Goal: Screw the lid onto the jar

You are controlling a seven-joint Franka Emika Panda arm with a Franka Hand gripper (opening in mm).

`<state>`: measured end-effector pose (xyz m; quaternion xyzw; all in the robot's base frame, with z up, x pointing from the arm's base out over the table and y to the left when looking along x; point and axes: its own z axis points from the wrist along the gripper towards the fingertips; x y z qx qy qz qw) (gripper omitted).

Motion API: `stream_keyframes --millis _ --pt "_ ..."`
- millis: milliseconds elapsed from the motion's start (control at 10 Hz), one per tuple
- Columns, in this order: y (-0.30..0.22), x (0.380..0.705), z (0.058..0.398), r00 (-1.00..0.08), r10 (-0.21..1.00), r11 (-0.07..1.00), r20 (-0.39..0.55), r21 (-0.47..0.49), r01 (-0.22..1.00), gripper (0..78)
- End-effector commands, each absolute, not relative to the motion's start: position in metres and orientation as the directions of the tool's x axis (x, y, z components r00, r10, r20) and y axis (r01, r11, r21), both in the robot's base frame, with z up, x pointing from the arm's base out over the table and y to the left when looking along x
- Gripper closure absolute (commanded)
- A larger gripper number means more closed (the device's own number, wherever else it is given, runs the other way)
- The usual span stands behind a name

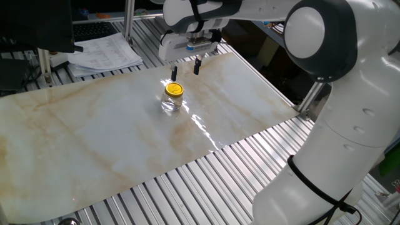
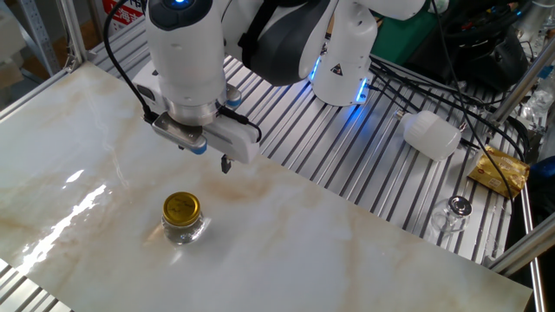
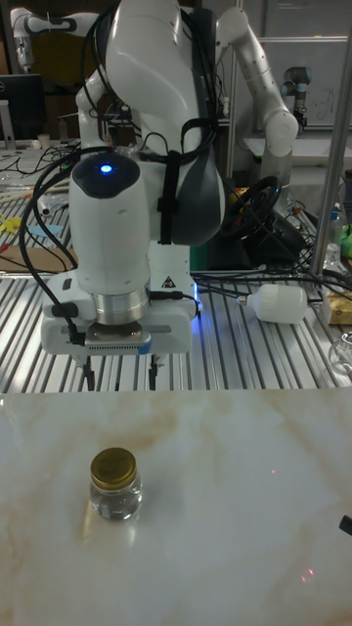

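One jar (image 3: pixel 116 497) stands left of centre on the marble worktop (image 3: pixel 244 548), one gold lid (image 3: pixel 113 469) on its mouth. Behind and above it, one pincer (image 3: pixel 119 376) hovers empty, two fingers spread apart.

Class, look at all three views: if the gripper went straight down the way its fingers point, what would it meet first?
Most likely the bare marble tabletop. The open gripper points downward beside and behind the jar with its lid on, not over them, though depth is uncertain.
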<state>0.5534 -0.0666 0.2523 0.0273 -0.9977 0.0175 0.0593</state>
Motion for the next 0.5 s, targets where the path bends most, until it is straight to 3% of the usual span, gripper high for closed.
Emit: stream_keyframes --millis 100,500 --pt "-0.0668 0.5535 0.2563 -0.986 -0.125 0.991 0.114 -0.025 -0.128 0.2" --pt "-0.0666 0.5532 0.2565 -0.984 -0.138 0.990 0.116 -0.024 -0.141 0.2"
